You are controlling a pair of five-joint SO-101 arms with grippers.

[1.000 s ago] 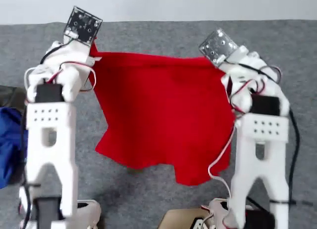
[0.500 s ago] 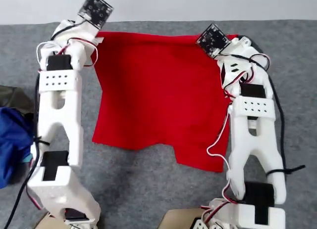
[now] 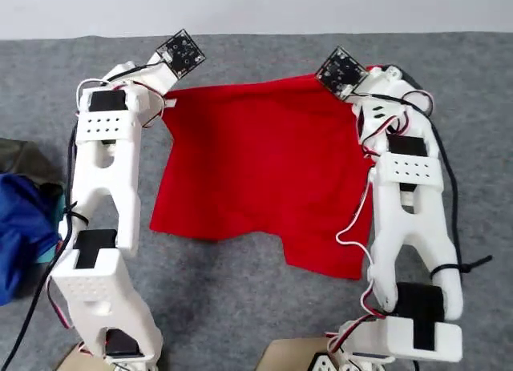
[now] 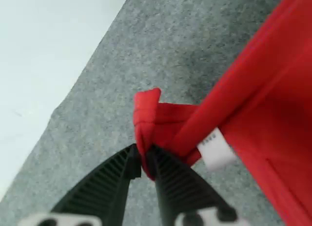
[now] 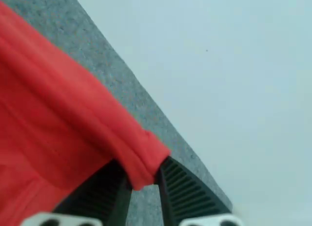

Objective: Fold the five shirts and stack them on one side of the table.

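Both arms stretch up the high view: the left gripper [image 4: 144, 162] pinches the upper-left corner of the red shirt [image 3: 264, 179], the right gripper [image 5: 144, 179] its upper-right corner. The shirt spreads mid-frame over the grey counter [image 3: 240, 307]; its white label [image 4: 217, 150] is unreadable.

Table [image 3: 240, 307]: grey felt-like covering throughout. Red shirt [image 3: 264, 171] lies only partly on it, its far edge held up between the left claw [image 4: 144, 162] and the right claw [image 5: 144, 179], extending from both back toward the arm bases. Blue cloth [image 3: 20, 227] and dark green cloth [image 3: 18, 156] lie bunched and touching, well outboard of the left claw.
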